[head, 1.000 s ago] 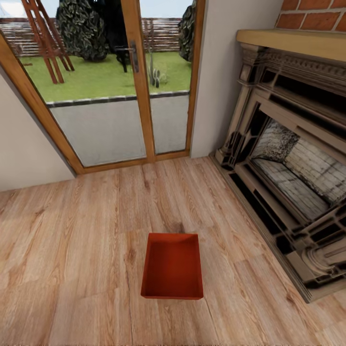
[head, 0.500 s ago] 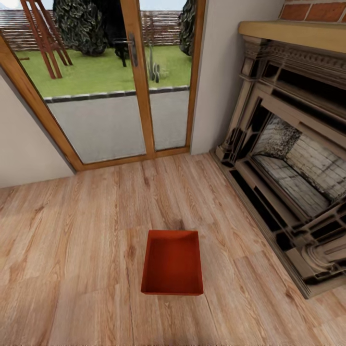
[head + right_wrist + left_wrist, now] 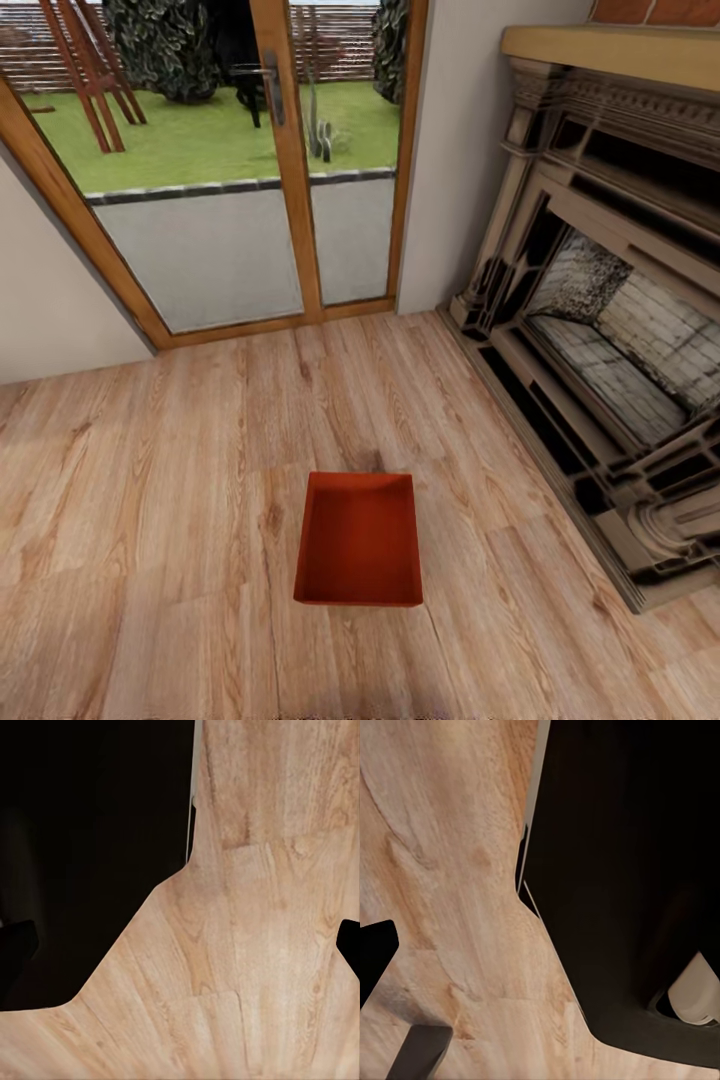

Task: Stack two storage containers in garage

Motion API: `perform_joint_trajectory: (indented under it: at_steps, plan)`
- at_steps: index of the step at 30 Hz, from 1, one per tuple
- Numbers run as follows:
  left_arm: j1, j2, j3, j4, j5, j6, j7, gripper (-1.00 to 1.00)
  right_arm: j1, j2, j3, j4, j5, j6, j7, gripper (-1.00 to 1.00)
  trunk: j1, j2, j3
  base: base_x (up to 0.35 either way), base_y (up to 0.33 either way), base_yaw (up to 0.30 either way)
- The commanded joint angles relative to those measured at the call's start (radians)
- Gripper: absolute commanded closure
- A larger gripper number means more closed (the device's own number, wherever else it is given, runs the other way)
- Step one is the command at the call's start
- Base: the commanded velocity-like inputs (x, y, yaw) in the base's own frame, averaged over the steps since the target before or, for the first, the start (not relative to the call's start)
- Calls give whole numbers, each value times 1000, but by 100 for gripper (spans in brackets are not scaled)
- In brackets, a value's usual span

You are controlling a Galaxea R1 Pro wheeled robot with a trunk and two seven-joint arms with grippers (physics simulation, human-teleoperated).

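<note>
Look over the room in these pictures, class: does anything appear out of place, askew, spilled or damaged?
One thing stands out: a red-orange storage container sits alone on the wood-plank floor, in the open between the glass doors and the fireplace. It stands upright, empty and undamaged. Nothing is spilled or broken.

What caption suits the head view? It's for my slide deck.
One red-orange storage container sits open and empty on the wood-plank floor, between glass patio doors and an ornate fireplace.
</note>
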Motion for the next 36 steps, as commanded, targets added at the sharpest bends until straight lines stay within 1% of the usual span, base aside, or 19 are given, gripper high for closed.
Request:
perform_joint_trajectory:
  at_steps: [1,13,36]
  plan:
    - [0,0,-9,0,8,-2,2,-100,-1,0,8,3,-6,-6,-2,-100,0,-1,-2,0,0,0]
    - [-1,0,-9,0,8,-2,2,-100,-1,0,8,3,-7,-9,-2,-100,0,-1,-19,0,0,0]
    - [0,-5,-6,2,13,-1,0,-100,-1,1,8,3,-6,-10,-2,-100,0,-1,-21,0,0,0]
